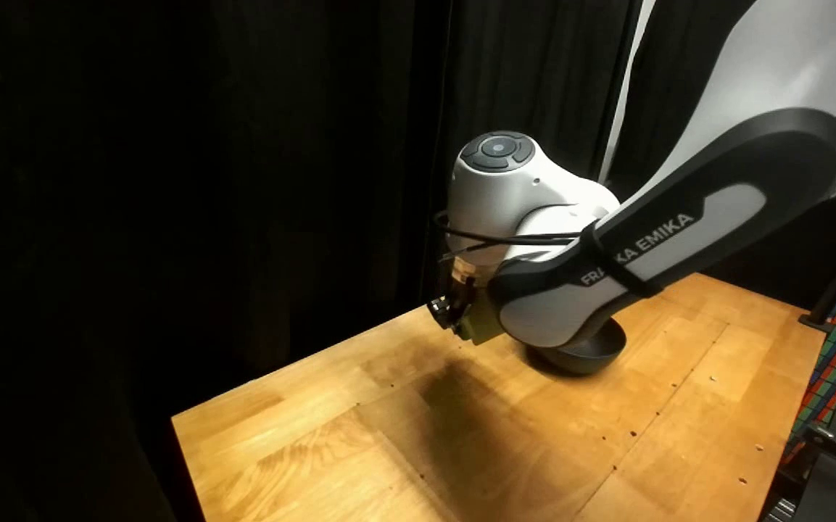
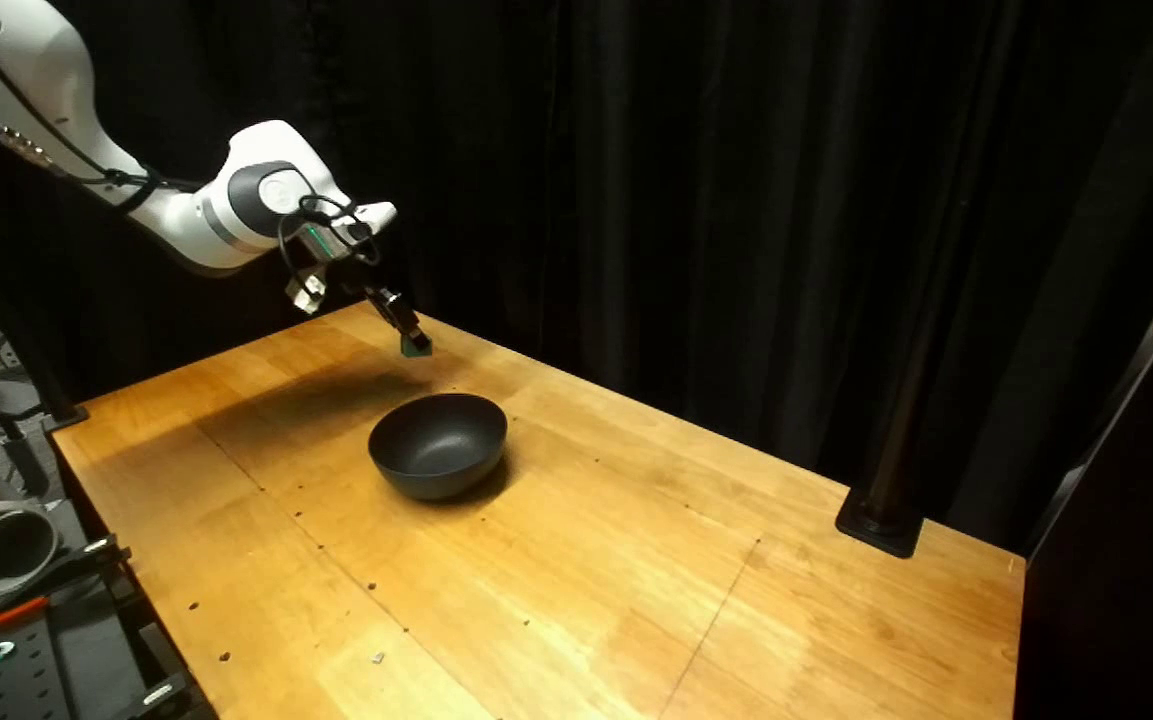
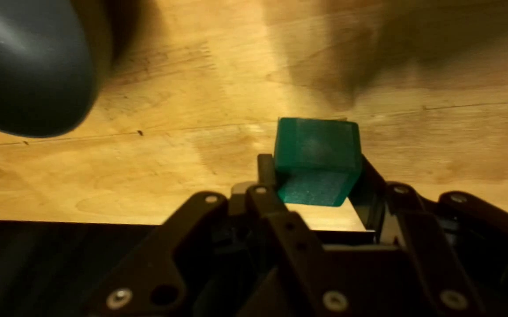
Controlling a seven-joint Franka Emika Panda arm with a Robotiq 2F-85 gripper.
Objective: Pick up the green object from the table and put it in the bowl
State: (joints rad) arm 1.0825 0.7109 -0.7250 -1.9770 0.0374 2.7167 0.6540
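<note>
In an exterior view, a dark perforated panel [image 2: 91,640] is located at the near left, beside the light brown, plank-grained wooden table [image 2: 586,560]. A small pale fragment [image 2: 377,658] is located on the near part of the table. At the right, a black base plate [image 2: 879,525] is mounted along the table edge. Left of the table's middle, a round, matte black bowl [image 2: 441,445] is set upright. Beyond the bowl, a small green cube-shaped block [image 3: 317,143] is suspended above the table, outside the bowl. The block is clamped between the jaws of the black gripper [image 3: 317,176]; in the wrist view, contact is made on two opposite sides. The jaws are tilted, tips downward. The gripper is carried by a white and black robot arm [image 2: 176,220]. In an exterior view, the bowl is partly hidden by the arm, around which a black strap [image 1: 628,278] is fastened. At the far side, a dark curtain [image 2: 716,200] is hung.
</note>
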